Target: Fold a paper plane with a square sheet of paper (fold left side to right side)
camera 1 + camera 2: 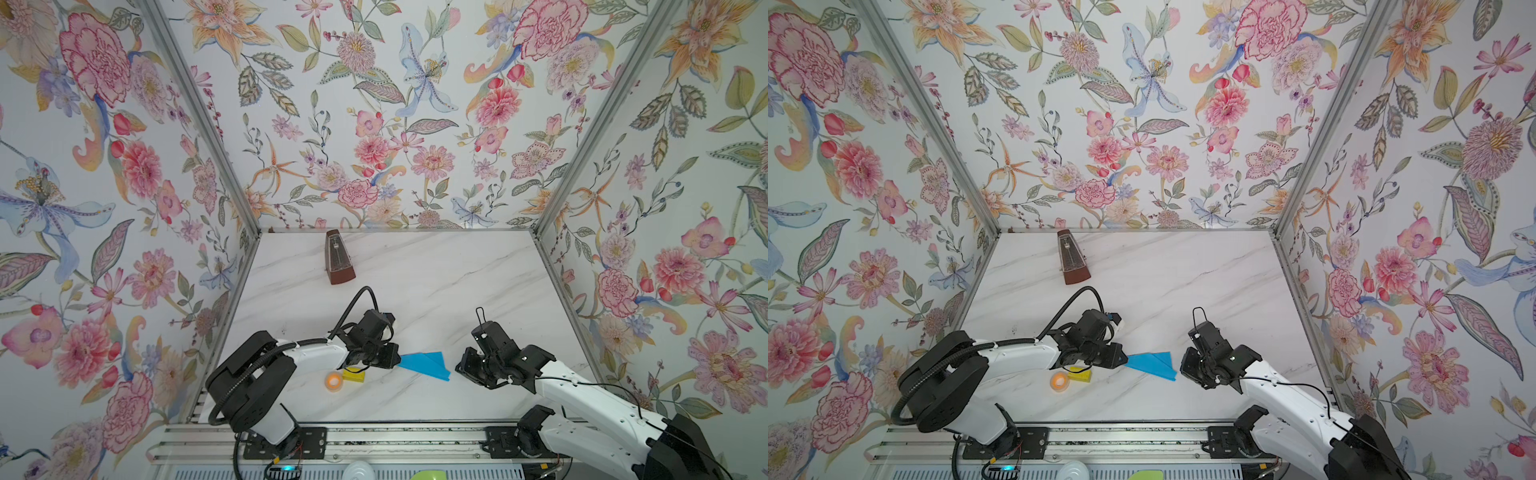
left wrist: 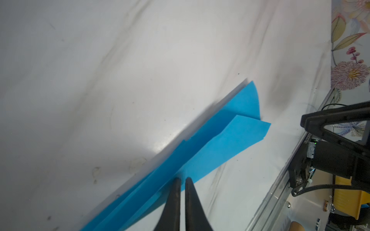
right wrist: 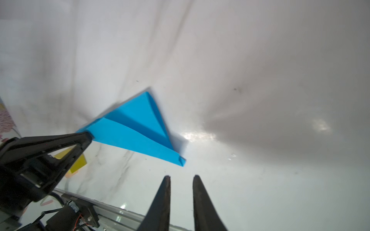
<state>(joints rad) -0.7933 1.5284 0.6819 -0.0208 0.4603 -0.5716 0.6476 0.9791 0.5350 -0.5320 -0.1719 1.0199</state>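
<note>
The square sheet of paper lies folded into a bright blue paper plane, flat on the white marble table between my two arms. Its layered wings and centre ridge show in the left wrist view and the right wrist view. My left gripper hovers at the plane's narrow nose end, its fingertips a sliver apart and pinching nothing. My right gripper stands open just short of the wide tail corner, with only bare table between its fingers.
A brown metronome stands at the back of the table. A small yellow block and an orange tape roll lie under my left wrist. Flowered walls close in three sides; a metal rail runs along the front.
</note>
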